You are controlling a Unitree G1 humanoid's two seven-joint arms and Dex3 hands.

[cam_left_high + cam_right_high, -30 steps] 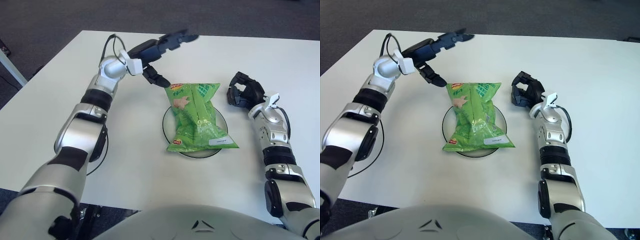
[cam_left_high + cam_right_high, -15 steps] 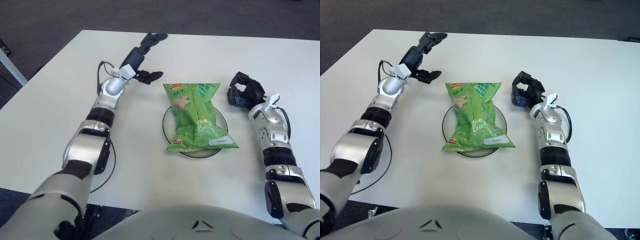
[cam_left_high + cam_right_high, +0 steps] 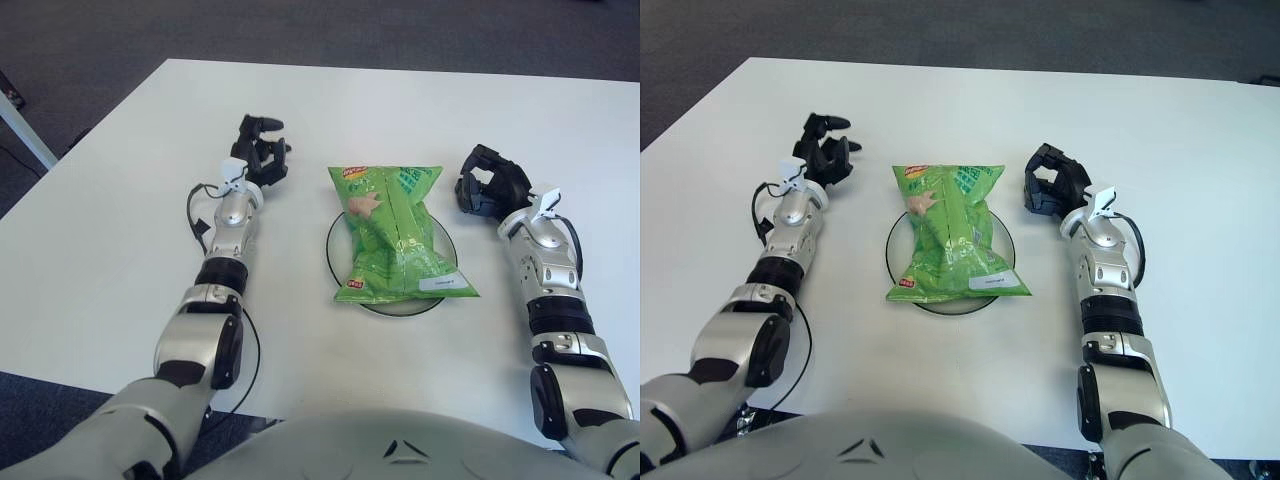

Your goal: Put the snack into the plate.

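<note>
A green snack bag [image 3: 394, 232] lies flat across the round plate [image 3: 441, 295] in the middle of the white table, covering most of it. My left hand [image 3: 262, 158] sits to the left of the bag, apart from it, with its fingers curled and nothing in them. My right hand [image 3: 490, 181] shows to the right of the bag, also curled and holding nothing.
The white table [image 3: 120, 200] extends widely on both sides of the plate. A black cable [image 3: 198, 222] loops beside my left forearm. Dark floor lies beyond the far table edge.
My left arm has drawn back from above the bag's top left, come down lower over the table left of the plate, and its fingers have curled in. The right arm and bag have not moved.
</note>
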